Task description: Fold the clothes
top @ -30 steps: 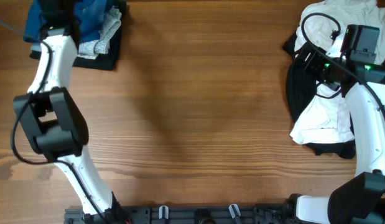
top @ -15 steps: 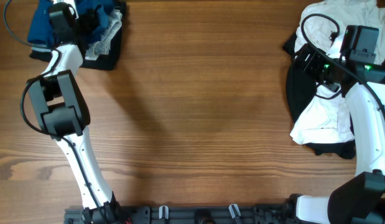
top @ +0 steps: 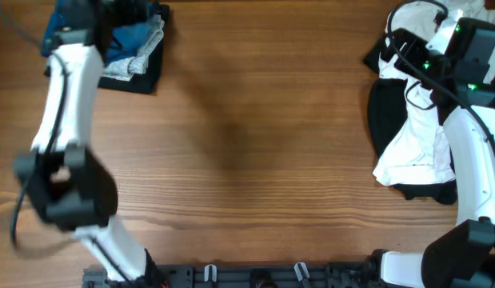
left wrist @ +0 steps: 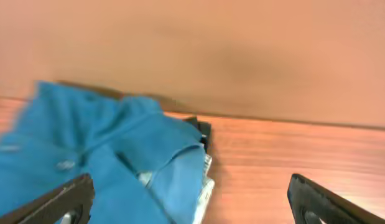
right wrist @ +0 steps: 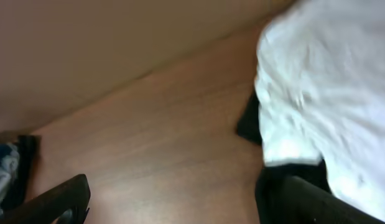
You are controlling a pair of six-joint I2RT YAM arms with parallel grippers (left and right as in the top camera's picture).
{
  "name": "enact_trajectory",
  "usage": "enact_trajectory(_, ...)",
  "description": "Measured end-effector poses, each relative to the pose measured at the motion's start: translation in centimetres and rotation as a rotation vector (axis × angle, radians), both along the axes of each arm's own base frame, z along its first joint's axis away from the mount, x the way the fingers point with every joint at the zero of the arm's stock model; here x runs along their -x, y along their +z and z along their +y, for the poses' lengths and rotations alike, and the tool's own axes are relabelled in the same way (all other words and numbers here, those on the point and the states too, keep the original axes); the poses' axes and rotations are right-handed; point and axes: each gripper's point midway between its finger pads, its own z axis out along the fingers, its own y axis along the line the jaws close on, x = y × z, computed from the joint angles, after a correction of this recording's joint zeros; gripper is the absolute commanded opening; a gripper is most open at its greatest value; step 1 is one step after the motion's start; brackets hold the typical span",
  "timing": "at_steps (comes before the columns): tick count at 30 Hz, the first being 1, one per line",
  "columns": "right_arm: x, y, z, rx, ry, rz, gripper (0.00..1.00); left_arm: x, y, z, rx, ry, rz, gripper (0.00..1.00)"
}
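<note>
Left gripper (left wrist: 189, 190): my jaws stand wide apart, nothing between them. In the wrist view one finger (left wrist: 64, 200) shows at 7 o'clock and the other at 5 o'clock.

Ahead of them lies a blue garment (left wrist: 99, 155), rumpled, filling the 9 o'clock half of that view. A patterned cloth (left wrist: 204, 186) peeks out at its edge near centre. The corner of a black cloth (left wrist: 203, 129) shows just beyond. A tan wall (left wrist: 211, 50) runs across 12 o'clock.

From overhead this stack sits at 10 o'clock on the table (top: 255, 144), blue on top and black at the bottom. My left arm (top: 67, 88) reaches up over it. It is blurred there, so I cannot place the tip exactly.

Right gripper (right wrist: 180, 196): my jaws are apart here too, and empty.

A white garment (right wrist: 323, 93) is heaped at 2 o'clock in the wrist view, unfolded. A black garment (right wrist: 248, 124) shows from under it on its 9 o'clock side. Bare wood takes the centre.

From overhead that heap lies at 3 o'clock on the table, white over black. My right arm (top: 471, 160) is above it.
</note>
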Motion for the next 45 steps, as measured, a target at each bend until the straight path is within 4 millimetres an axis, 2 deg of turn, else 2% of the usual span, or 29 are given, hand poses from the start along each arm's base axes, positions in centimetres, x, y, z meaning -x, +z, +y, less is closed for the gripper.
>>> enact_trajectory(2,-0.6,0.9,0.1,0.019,0.024,-0.045,1.00,3.1,5.8,-0.1,-0.004,0.002,-0.062,1.00)
enact_trajectory(4,-0.6,0.9,0.2,0.032,0.040,-0.050,1.00,6.1,10.9,-0.2,-0.011,0.004,-0.137,1.00)
enact_trajectory(7,-0.7,1.0,0.3,0.039,0.048,-0.057,1.00,8.7,13.5,-0.4,-0.012,0.003,-0.160,1.00)
enact_trajectory(9,-0.6,0.9,0.3,0.042,0.051,-0.051,1.00,9.1,14.2,-0.5,-0.013,0.003,-0.172,1.00)
enact_trajectory(19,-0.4,0.7,0.3,0.046,0.055,-0.042,1.00,9.3,13.7,-0.5,-0.011,0.003,-0.152,1.00)
enact_trajectory(23,-0.4,0.7,0.3,0.046,0.055,-0.041,1.00,10.2,12.2,-0.7,-0.004,0.001,-0.079,1.00)
enact_trajectory(25,-0.4,0.7,0.3,0.045,0.055,-0.040,1.00,11.4,11.7,-1.3,0.001,-0.009,-0.037,1.00)
enact_trajectory(27,-0.4,0.7,0.3,0.045,0.055,-0.041,1.00,13.4,12.2,-2.7,0.003,-0.037,-0.017,1.00)
enact_trajectory(30,-0.4,0.6,0.3,0.045,0.055,-0.038,1.00,17.4,15.5,-4.7,-0.003,-0.077,-0.081,1.00)
enact_trajectory(33,-0.4,0.6,0.3,0.045,0.055,-0.038,1.00,22.1,18.2,-4.9,-0.009,-0.080,-0.183,1.00)
enact_trajectory(34,-0.4,0.6,0.3,0.044,0.056,-0.038,1.00,22.7,18.5,-4.9,-0.011,-0.079,-0.208,1.00)
enact_trajectory(35,-0.4,0.6,0.3,0.045,0.056,-0.040,1.00,24.7,18.9,-4.9,-0.018,-0.078,-0.325,1.00)
enact_trajectory(36,-0.4,0.6,0.3,0.044,0.056,-0.037,1.00,25.2,18.6,-4.9,-0.018,-0.078,-0.338,1.00)
enact_trajectory(37,-0.4,0.7,0.4,0.044,0.058,-0.040,1.00,25.9,18.4,-4.9,-0.024,-0.076,-0.433,1.00)
enact_trajectory(38,-0.4,0.6,0.4,0.043,0.058,-0.037,1.00,26.6,17.1,-4.9,-0.025,-0.075,-0.454,1.00)
enact_trajectory(40,-0.4,0.6,0.4,0.045,0.060,-0.038,1.00,28.6,13.1,-4.8,-0.029,-0.071,-0.501,1.00)
enact_trajectory(42,-0.4,0.6,0.4,0.045,0.060,-0.038,1.00,30.0,10.2,-4.8,-0.030,-0.071,-0.548,1.00)
enact_trajectory(45,-0.4,0.6,0.4,0.045,0.061,-0.038,1.00,31.4,7.3,-4.9,-0.022,-0.067,-0.603,1.00)
